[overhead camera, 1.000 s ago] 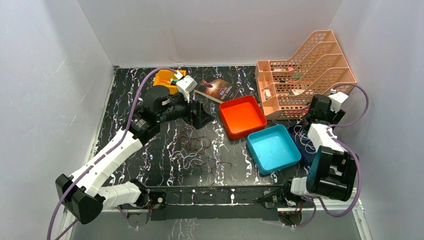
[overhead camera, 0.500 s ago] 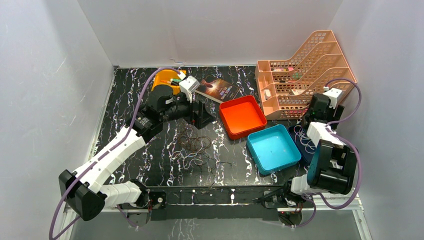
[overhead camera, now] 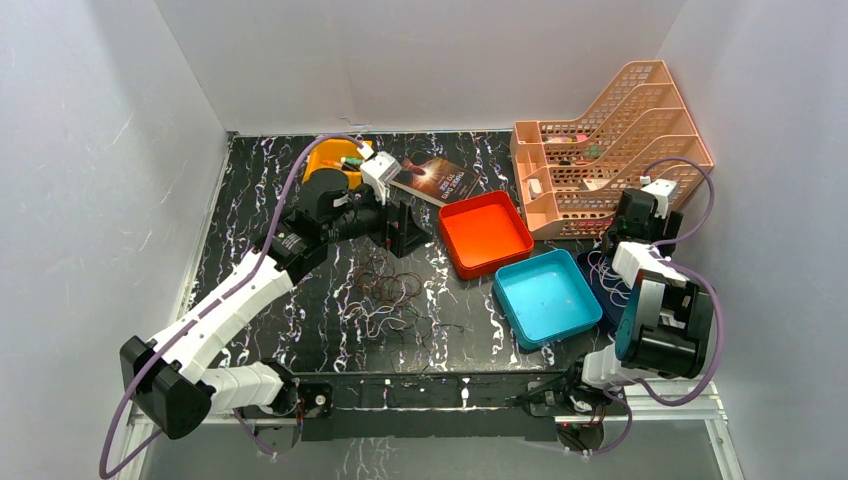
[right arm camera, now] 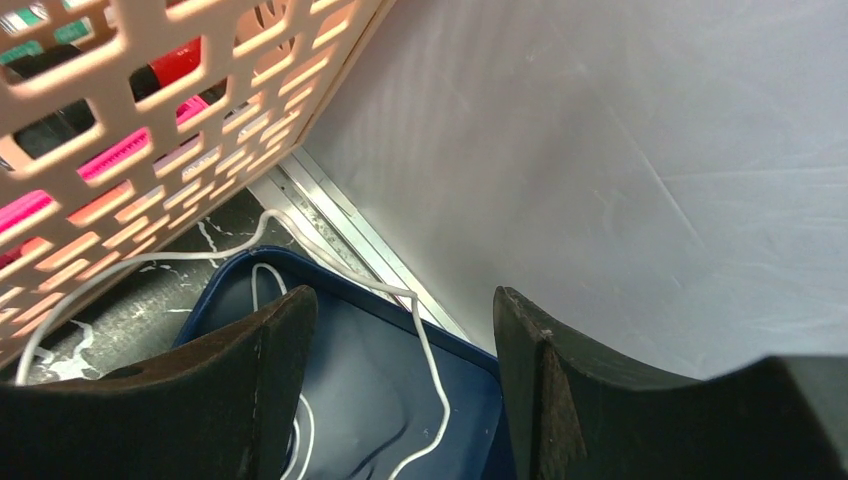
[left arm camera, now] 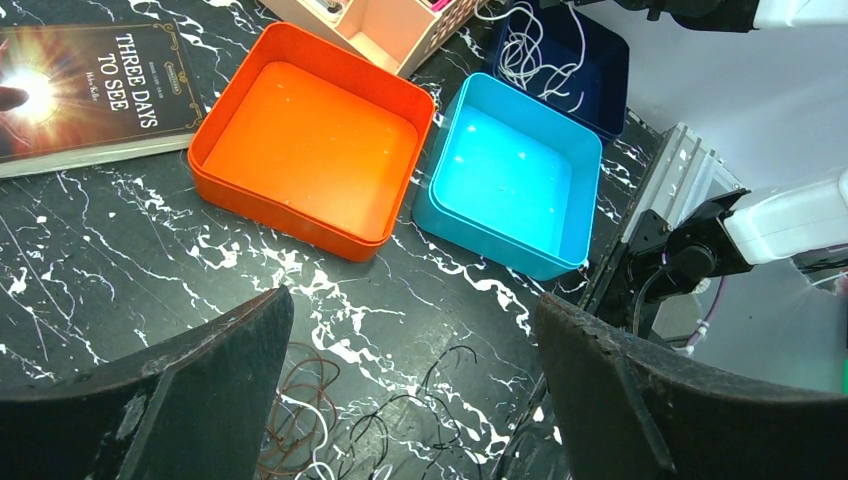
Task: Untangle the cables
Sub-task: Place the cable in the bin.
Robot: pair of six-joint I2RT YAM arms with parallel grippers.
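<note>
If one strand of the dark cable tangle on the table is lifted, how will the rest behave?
The cable tangle is probably floppy: its strands are very thin and lie in loose loops. Since the loops overlap, neighbours would likely come up too. It looks light, so a push may smear it across the table rather than slide it whole.

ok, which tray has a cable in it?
The dark blue tray, rightmost: a white cable lies inside. The orange tray and cyan tray hold none.
</note>
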